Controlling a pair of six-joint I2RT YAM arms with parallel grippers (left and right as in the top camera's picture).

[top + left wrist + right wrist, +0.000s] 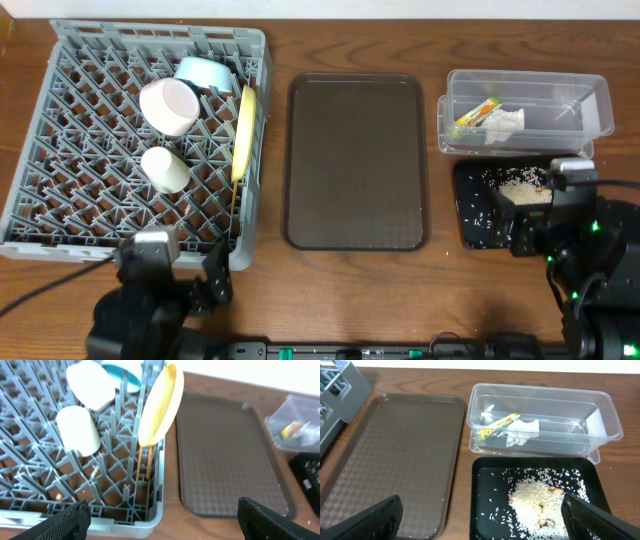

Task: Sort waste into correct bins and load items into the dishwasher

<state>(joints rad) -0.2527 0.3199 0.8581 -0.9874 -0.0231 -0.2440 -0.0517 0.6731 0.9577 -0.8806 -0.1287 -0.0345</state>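
Note:
The grey dishwasher rack (60, 40) holds the yellow plate (244, 130) on edge, the whitish-pink bowl (170, 105), the light blue bowl (205, 72) and the white cup (165, 170). Chopsticks (143, 462) stand under the plate. The napkin (522, 432) and the snack wrapper (497, 425) lie in the clear bin (607, 420). Rice scraps (540, 497) cover the black bin (485, 510). My left gripper (160, 520) hovers open over the rack's near right corner. My right gripper (480, 515) is open above the black bin's near edge, holding nothing.
A large dark brown serving tray (355, 160) lies bare between the rack and the two bins. A few stray rice grains dot its right edge (445, 440). The table's front edge runs just behind both arms.

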